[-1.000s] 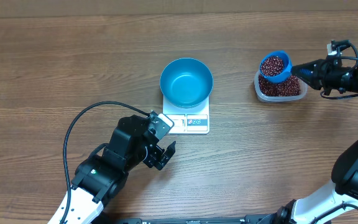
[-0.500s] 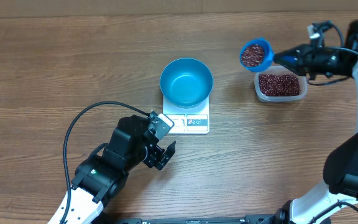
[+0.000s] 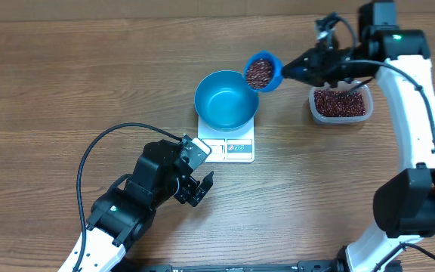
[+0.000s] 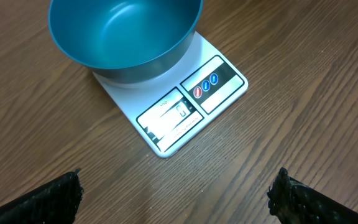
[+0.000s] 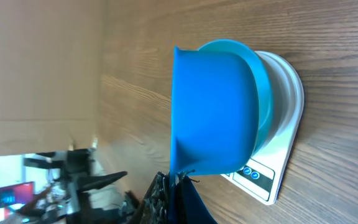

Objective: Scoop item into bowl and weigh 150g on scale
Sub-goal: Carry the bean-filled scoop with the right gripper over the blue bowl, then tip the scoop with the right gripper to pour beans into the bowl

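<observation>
Red-brown beans (image 3: 259, 72) fill the blue scoop (image 3: 273, 74), held at the bowl (image 3: 221, 106) rim; more lie in the tub (image 3: 340, 103). Bowl sits on scale (image 3: 238, 149). Right gripper (image 3: 299, 69) clamped on scoop handle. Left gripper (image 3: 199, 187) jaws wide apart, near scale.

Two robot arms. The left arm (image 3: 153, 185) has bulky black housings on a white link, with a black cable (image 3: 127, 125) looping off it. The right arm (image 3: 408, 98) has long white links, black joints and a small green light (image 3: 396, 35).
</observation>
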Controlling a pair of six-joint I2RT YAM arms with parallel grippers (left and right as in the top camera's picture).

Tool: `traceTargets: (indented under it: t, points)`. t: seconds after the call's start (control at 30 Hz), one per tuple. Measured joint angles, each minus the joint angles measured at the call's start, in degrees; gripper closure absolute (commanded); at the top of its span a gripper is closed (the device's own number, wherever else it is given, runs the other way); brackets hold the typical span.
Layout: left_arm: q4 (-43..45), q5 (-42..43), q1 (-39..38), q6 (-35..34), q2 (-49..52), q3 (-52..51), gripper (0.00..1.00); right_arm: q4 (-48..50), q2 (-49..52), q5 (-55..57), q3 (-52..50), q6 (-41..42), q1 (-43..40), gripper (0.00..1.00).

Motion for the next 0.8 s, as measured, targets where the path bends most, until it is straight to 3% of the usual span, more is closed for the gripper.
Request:
traceTargets:
  t: [0.8]
  points:
    - [0.0, 0.0, 0.0, 0.0, 0.0, 0.0, 0.01, 7.89, 0.0, 32.63, 0.02, 4.87, 19.91, 0.96]
